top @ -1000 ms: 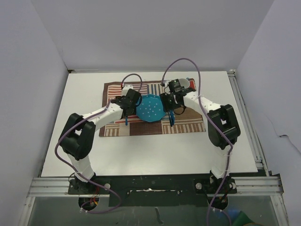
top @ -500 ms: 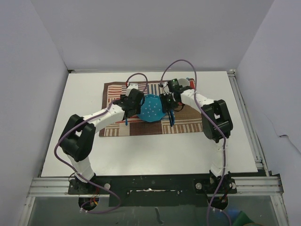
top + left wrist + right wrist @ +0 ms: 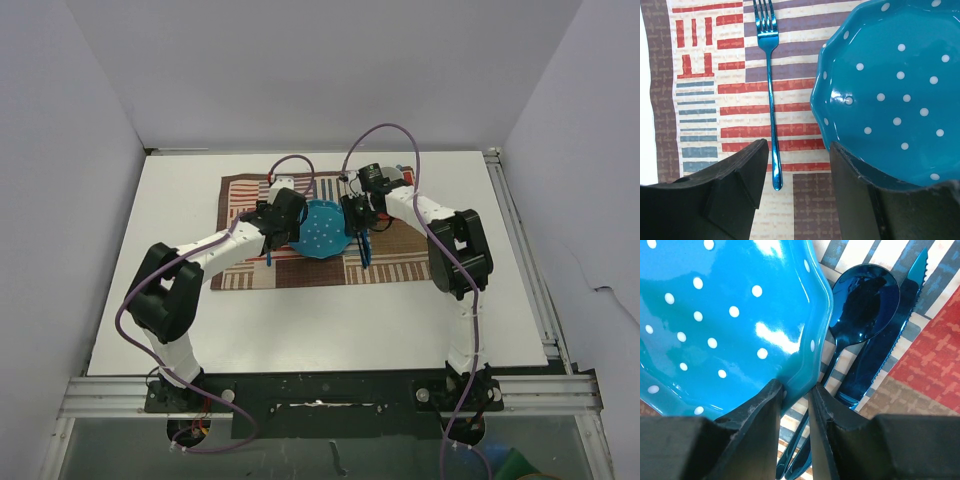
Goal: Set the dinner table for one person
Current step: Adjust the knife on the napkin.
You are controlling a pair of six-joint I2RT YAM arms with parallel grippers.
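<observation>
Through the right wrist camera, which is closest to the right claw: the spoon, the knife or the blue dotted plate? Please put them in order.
1. The plate: on the left, its rim sits between the fingers of the right gripper.
2. The spoon: just right of the plate's rim.
3. The knife: beyond the spoon, farthest right.

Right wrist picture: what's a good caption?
Right gripper pinches the blue plate at its rim, spoon and knife beside it.

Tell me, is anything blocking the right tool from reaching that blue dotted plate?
Nothing visible. The right tool straddles the rim of the plate; the spoon and knife lie beside it on the mat, out of the way.
</observation>
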